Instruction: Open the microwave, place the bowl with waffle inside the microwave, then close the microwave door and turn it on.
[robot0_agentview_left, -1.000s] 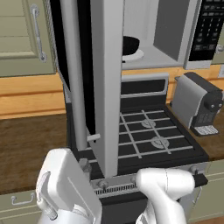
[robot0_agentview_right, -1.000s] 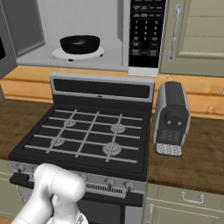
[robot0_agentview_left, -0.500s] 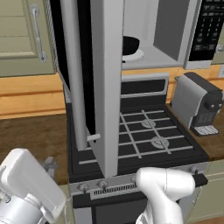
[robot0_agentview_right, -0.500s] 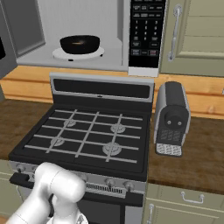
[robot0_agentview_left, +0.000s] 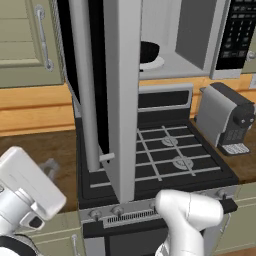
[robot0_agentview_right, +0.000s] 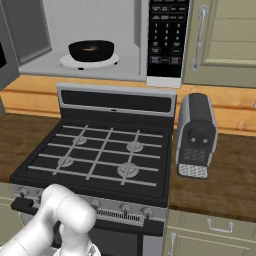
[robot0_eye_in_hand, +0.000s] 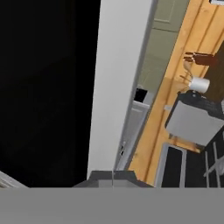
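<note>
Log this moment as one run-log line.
stage: close door | microwave door: open | bowl: on turntable inside microwave | gripper: shut, empty, by door

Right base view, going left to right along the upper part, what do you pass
Bowl on the turntable inside the microwave → black keypad panel → beige cabinet door.

black gas stove (robot0_agentview_right: 100, 155) below; grey coffee machine (robot0_agentview_right: 196, 135) on wood counter (robot0_agentview_right: 230, 170) just beside it; beige cabinets (robot0_agentview_left: 27, 42) above.
</note>
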